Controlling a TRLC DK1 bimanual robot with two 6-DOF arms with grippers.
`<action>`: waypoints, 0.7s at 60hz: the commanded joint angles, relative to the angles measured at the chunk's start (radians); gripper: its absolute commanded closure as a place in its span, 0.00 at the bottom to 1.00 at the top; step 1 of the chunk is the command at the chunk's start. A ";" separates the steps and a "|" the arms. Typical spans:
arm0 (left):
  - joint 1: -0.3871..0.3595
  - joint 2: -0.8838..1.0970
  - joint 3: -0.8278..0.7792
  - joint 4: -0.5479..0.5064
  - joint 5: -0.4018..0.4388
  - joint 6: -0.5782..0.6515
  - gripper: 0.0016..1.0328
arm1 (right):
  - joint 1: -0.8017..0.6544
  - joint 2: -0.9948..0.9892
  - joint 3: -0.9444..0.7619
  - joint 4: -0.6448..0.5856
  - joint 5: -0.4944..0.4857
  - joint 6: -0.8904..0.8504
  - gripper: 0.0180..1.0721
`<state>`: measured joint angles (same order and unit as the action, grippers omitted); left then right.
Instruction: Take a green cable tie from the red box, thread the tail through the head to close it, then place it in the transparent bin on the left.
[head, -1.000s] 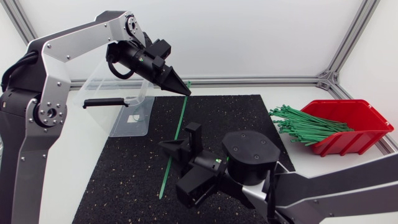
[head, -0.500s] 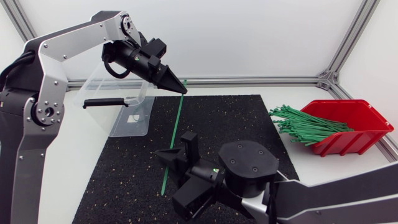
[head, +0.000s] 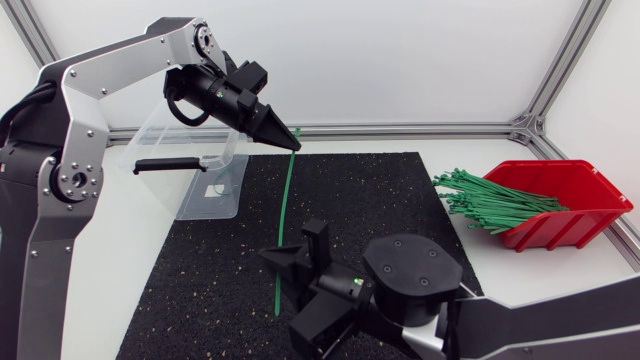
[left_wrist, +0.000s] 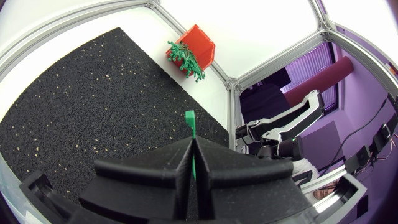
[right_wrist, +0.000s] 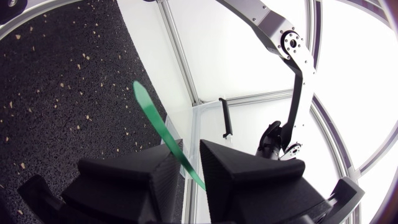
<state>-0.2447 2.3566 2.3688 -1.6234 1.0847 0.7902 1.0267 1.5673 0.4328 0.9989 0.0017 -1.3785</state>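
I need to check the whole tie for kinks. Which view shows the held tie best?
Head view: the tie shows full length, hanging from the left gripper down past the right gripper. The left wrist view shows only its head end, the right wrist view only its tail.

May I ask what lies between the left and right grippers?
In the head view, the green cable tie spans from the left gripper to the right gripper, above the black mat.
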 joint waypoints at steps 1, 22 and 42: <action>0.004 -0.023 0.024 -0.020 0.009 0.035 0.97 | 0.003 -0.029 -0.028 0.001 0.003 0.016 0.74; 0.002 -0.002 0.047 -0.021 0.007 0.034 0.97 | 0.016 -0.050 -0.035 -0.014 0.001 0.016 0.74; 0.010 0.013 0.073 -0.023 0.006 0.029 0.97 | 0.023 -0.066 -0.054 -0.036 0.011 0.035 0.74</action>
<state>-0.2428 2.3569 2.4096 -1.6260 1.0847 0.7906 1.0401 1.5185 0.4026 0.9680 0.0048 -1.3605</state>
